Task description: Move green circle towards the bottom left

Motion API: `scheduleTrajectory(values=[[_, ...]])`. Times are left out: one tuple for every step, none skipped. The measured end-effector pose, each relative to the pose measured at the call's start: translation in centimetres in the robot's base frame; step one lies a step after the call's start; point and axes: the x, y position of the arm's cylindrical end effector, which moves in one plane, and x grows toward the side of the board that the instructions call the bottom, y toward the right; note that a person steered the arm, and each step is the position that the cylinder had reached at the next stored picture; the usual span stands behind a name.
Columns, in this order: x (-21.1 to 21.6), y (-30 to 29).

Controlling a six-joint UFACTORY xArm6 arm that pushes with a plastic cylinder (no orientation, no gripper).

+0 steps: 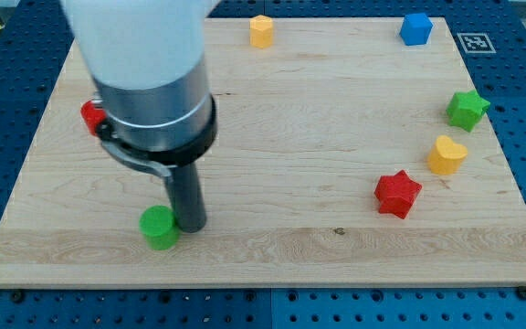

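The green circle [159, 228] is a short green cylinder in the lower left part of the wooden board [318, 119]. My tip [190, 225] rests on the board right against the green circle's right side. The arm's wide body rises above it and covers the board's upper left.
A red cylinder [88, 115] peeks out at the left behind the arm. A yellow block [261, 30] and a blue cube [415, 28] sit at the view's top. A green star [467, 109], a yellow heart [447, 154] and a red star [397, 194] are at the right.
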Motion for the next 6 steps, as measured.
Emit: scheduleTrajectory(values=[[0.4, -1.7], [1.0, -2.8], [1.0, -4.8], [1.1, -7.1], [1.1, -7.6], [-0.3, -7.0]])
